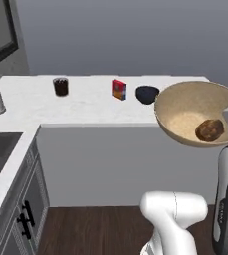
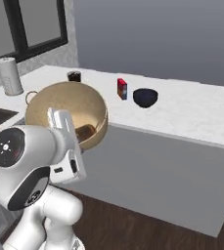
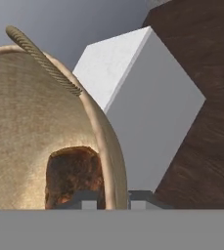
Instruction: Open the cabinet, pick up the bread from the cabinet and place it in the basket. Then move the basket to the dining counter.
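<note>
Your pincer (image 3: 105, 199) grips the rim of the tan, round woven basket (image 1: 185, 112), holding it, golden-brown bread lump (image 1: 209, 130) inside, beside the white marble surface (image 1: 90, 102).

A plain grey wall (image 1: 135, 35) rose behind the scene, over a dark wood plank floor (image 1: 95, 229). At the left stood grey lower cabinets (image 1: 23, 209) with black handles, and a dark-framed window (image 2: 30, 24) beside speckled wall

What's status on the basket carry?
Fingers pinch basket rim. Bread inside, basket held off counter. Dark bowl sits close by.
</note>
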